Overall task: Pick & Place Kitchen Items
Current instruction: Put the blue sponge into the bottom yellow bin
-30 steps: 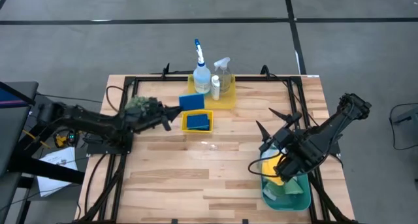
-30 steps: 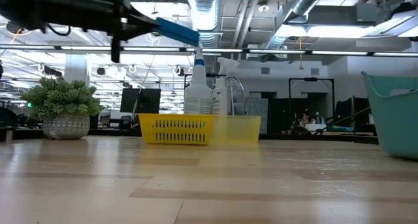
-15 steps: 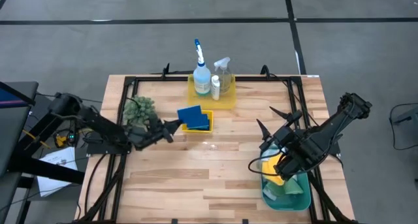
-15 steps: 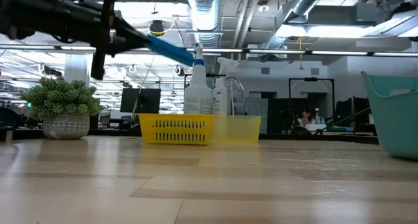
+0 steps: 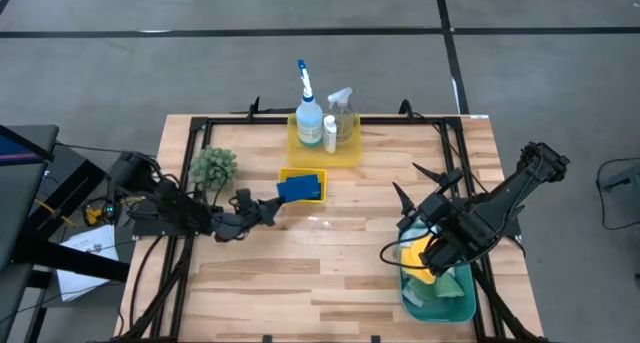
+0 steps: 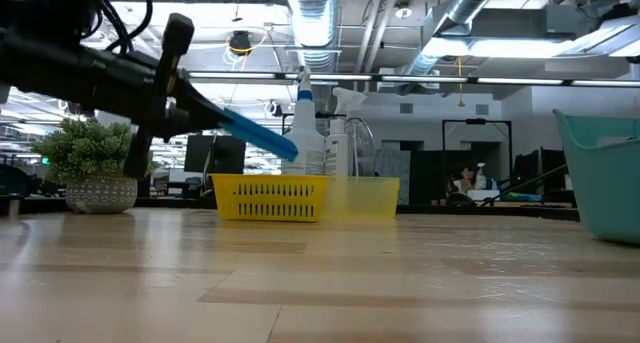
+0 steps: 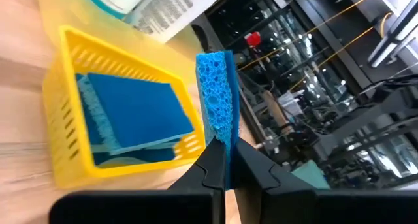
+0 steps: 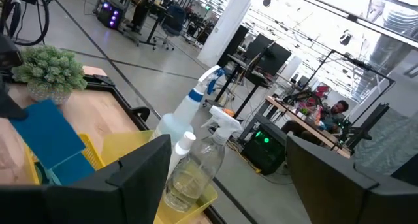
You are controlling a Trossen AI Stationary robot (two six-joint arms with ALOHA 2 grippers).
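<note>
Sponge (image 7: 214,96) first: a blue rectangular one is pinched on edge between the pressed-together fingers of the left gripper (image 5: 270,205), held in the air over the left part of the small yellow tray (image 5: 318,173); a second blue sponge (image 7: 134,117) lies flat inside that tray; to do this step well, I judge the arm should carry the held sponge level and clear of the tray's near rim before any descent, so the dangling edge does not catch the mesh wall; the small green plant (image 5: 213,166) sits close on the left, leaving little margin that way; the bare wood of the table (image 5: 330,263) toward the near middle offers open room; the right gripper (image 5: 409,179) waits with fingers spread above the teal bin (image 5: 440,306), well apart.
</note>
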